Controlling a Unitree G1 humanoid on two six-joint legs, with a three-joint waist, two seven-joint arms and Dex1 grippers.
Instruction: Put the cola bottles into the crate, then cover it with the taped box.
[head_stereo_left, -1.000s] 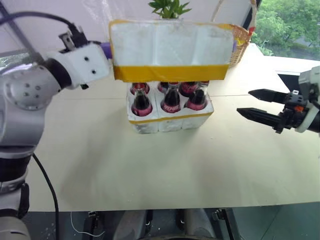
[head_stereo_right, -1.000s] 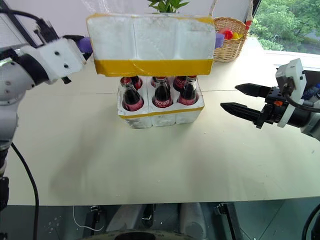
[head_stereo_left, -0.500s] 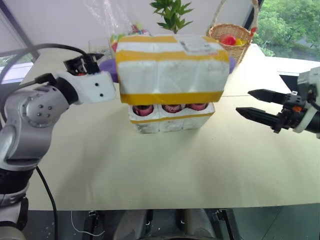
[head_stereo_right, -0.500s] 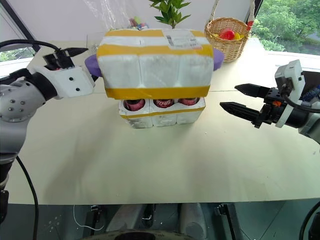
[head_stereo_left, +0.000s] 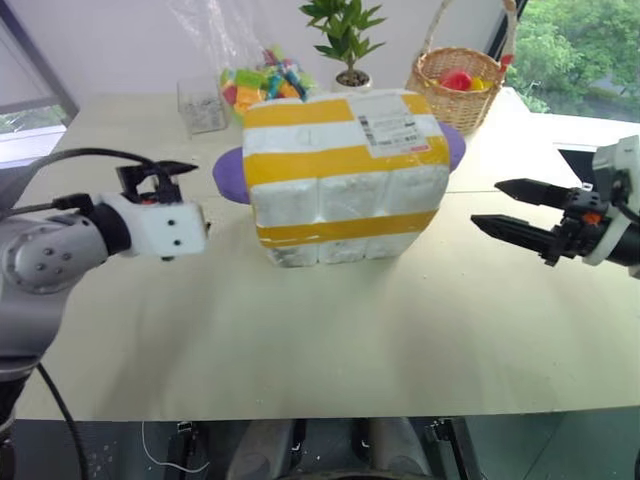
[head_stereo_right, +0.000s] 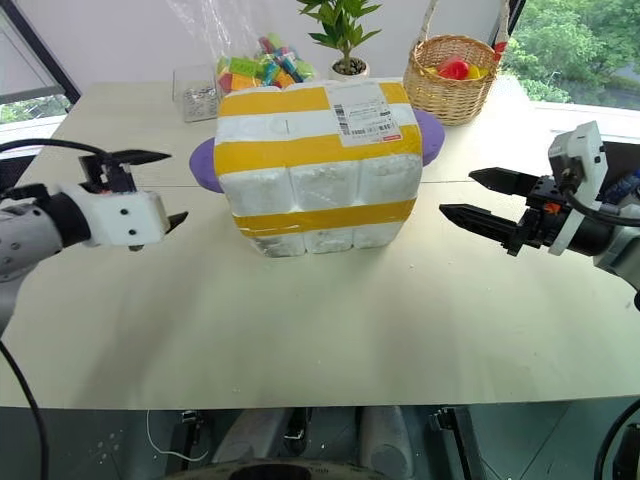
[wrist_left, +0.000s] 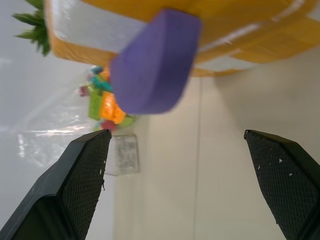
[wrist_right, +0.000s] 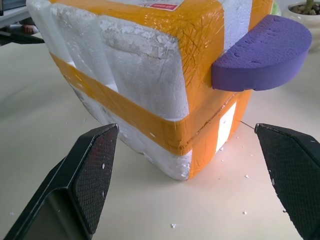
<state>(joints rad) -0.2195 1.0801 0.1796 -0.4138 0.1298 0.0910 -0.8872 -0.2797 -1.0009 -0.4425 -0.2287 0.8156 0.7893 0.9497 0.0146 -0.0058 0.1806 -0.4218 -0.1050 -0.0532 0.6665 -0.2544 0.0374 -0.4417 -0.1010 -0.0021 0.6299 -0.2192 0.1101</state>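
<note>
In the left eye view the taped box (head_stereo_left: 345, 175) sits on the crate (head_stereo_left: 335, 247), of which a low white strip shows under its lower edge, in the middle of the bench (head_stereo_left: 330, 340); the cola bottles are hidden under it. The left gripper (head_stereo_left: 165, 195) hangs just beside the box's left end, apart from the purple piece (head_stereo_left: 228, 175), its fingers spread and grasping nothing. The right gripper (head_stereo_left: 500, 205) waits well apart on the other side, fingers also spread and empty, with bare bench between it and the box. The front part of the bench is free up to its near edge. In the right eye view a wicker basket (head_stereo_right: 450, 75), a potted plant (head_stereo_right: 343, 35), a bag of coloured blocks (head_stereo_right: 262, 68) and a small clear container (head_stereo_right: 197, 95) stand along the far edge, behind the box. In the left wrist view the purple piece (wrist_left: 155, 62) is ahead between the two fingers (wrist_left: 75, 190), not touching them, though the picture is blurred there. In the right wrist view the box's corner with the yellow tape (wrist_right: 150, 115) and the other purple piece (wrist_right: 260, 57) lie ahead, and open bench separates them from the fingers (wrist_right: 85, 175).
</note>
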